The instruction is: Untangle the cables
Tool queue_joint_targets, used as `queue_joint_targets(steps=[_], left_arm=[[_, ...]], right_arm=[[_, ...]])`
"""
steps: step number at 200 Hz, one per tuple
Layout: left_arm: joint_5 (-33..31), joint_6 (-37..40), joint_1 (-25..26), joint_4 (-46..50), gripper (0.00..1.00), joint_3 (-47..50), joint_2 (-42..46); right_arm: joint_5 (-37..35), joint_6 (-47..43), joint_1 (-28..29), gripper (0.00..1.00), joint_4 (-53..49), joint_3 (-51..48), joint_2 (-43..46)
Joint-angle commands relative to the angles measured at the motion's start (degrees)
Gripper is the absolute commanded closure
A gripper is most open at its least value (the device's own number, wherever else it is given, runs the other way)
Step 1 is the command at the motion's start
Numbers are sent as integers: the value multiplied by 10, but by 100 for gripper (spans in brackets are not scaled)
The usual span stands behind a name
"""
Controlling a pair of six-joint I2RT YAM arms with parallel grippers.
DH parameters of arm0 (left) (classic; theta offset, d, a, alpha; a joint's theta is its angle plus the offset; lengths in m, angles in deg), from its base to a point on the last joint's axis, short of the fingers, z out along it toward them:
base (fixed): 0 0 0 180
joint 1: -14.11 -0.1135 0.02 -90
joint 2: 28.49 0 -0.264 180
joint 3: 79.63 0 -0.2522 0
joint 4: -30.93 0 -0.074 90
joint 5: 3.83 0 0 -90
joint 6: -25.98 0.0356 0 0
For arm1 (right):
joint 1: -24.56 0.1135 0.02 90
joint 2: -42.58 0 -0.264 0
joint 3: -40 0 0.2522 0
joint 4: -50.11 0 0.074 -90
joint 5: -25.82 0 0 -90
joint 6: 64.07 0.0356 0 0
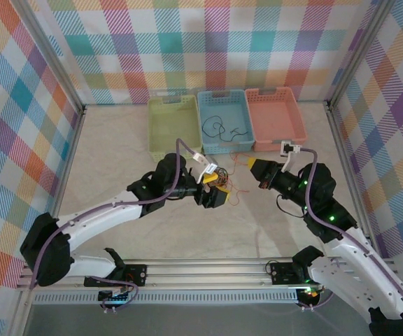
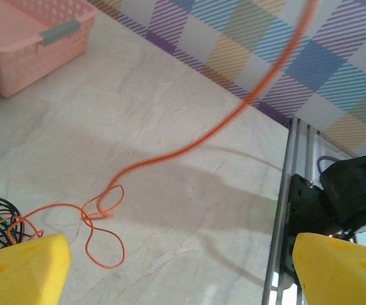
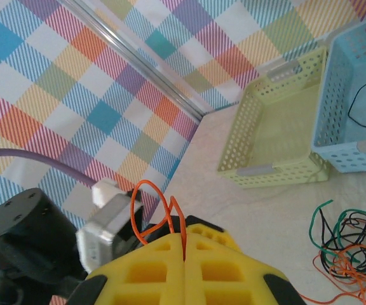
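The left arm reaches from 7 o'clock to mid-table. The left gripper (image 1: 214, 187) is held well above the table, its yellow fingers (image 2: 19, 270) spread wide apart and holding nothing. The right arm comes in from 5 o'clock, and the right gripper (image 1: 256, 166) faces the left one. Its yellow fingers (image 3: 151, 270) are pressed together on a thin orange-red wire (image 2: 170, 155), which runs in a slack curve from the table top to that claw.

The small knot of orange, black and green cables (image 3: 354, 244) lies at the table's centre, just beside the left gripper. At 12 o'clock stand a pale green plastic basket (image 1: 173, 126), a blue plastic basket (image 1: 236, 112) holding a loose black wire (image 1: 219, 128), and a pink plastic basket (image 1: 275, 119).
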Motion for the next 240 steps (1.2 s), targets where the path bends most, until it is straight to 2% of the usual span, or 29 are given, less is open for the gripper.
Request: queue_joint_targets(steps=[1,20,40,53,70,75,100,111,125,131,136,144,152,159,165,177,187,217,240], left_arm=[[-19,1,6,-56,10,-14,-23],[-15,1,7,-81,11,-23,-51],[-34,-3,9,-90,21,-38,-78],[-69,-14,9,-104,25,-41,-90],[-78,-19,9,-134,29,-41,-102],[-78,-21,9,-137,35,-44,-105],[-59,-29,9,-133,87,-57,-108],[-61,-31,9,-129,100,-54,-95],[-73,-31,9,-118,100,-49,-67],[-80,-32,9,-111,100,-48,-54],[-83,-32,9,-104,100,-49,-42],[-89,-38,9,-89,100,-55,-24],[-92,-43,9,-73,100,-64,-6],[-93,-48,9,-59,100,-72,10],[-93,-53,9,-49,100,-81,20],[-108,-65,9,-24,100,-100,43],[-112,-73,8,0,100,-118,54],[-142,-106,7,57,100,-168,80],[-150,-124,7,89,100,-197,90]], right_arm=[[20,10,0,100,12,18,-4],[21,14,0,100,9,16,-1],[20,14,-1,100,2,20,5],[18,11,-1,100,-5,24,10],[18,5,-1,100,-12,28,15],[17,4,-1,100,-16,29,16],[9,-11,-1,100,-30,31,20],[-2,-21,-1,100,-37,33,22],[-20,-43,-1,100,-48,36,22],[-32,-50,-1,95,-53,38,21],[-40,-59,-1,85,-57,40,20],[-46,-83,-2,60,-57,43,16],[-55,-110,-1,42,-60,46,11],[-63,-134,-2,31,-57,46,10],[-62,-160,-2,26,-44,41,11],[-52,-216,-2,19,-7,18,18],[-32,-259,-2,17,35,-10,27],[68,-361,-2,18,137,-86,37],[149,-367,-2,20,181,-100,0]])
